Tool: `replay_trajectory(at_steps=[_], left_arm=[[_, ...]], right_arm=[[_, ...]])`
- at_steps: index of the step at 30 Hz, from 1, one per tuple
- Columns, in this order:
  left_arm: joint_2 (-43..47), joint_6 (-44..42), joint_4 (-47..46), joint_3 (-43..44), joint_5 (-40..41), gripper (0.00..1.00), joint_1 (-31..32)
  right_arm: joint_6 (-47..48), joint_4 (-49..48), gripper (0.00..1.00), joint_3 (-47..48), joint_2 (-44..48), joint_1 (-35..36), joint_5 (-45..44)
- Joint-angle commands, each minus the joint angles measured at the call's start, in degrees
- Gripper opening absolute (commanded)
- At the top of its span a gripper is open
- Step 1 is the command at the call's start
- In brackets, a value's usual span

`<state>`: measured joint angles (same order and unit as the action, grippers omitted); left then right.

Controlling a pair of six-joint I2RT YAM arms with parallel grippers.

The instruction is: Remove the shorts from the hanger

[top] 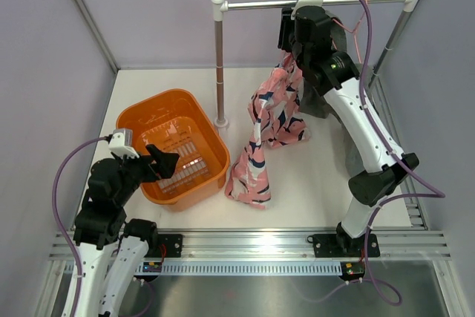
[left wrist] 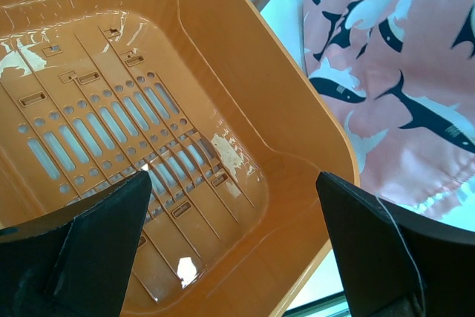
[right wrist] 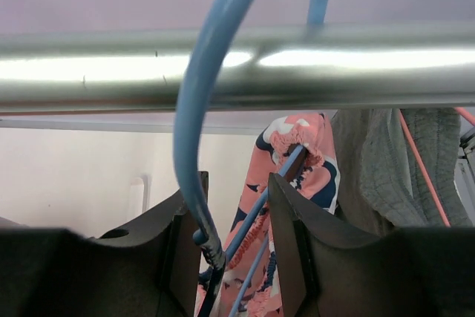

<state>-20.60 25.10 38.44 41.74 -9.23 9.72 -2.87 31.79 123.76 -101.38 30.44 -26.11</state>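
Observation:
Pink shark-print shorts (top: pixel 271 109) hang from one end of a blue hanger (right wrist: pixel 194 109), and their lower part trails onto the table. The hanger's hook sits over the metal rail (top: pixel 319 3), which also shows in the right wrist view (right wrist: pixel 237 64). My right gripper (top: pixel 289 31) is up at the rail. In its wrist view, the right gripper (right wrist: pixel 237 183) is closed narrowly on the hanger's neck, with the shorts (right wrist: pixel 308 139) just behind. My left gripper (top: pixel 165 165) is open and empty above the orange basket (top: pixel 133 116). The left wrist view shows the left gripper (left wrist: pixel 234 206) over the basket (left wrist: pixel 297 109), with the shorts (left wrist: pixel 401 72) to the right.
A grey garment (right wrist: pixel 378 161) on a pink hanger (right wrist: pixel 423 168) hangs on the rail to the right of the shorts. The rack's left post (top: pixel 220 64) stands between the basket and the shorts. Enclosure walls stand at the left, the back and the right.

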Motion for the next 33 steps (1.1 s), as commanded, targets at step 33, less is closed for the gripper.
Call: replay_trajectory(at_steps=[33], left_arm=[[1.7,0.6,-2.3,0.2,1.5,0.99,2.1]], right_arm=[[3.2,-0.9,0.08,1.2,-2.9,0.6,1.5]])
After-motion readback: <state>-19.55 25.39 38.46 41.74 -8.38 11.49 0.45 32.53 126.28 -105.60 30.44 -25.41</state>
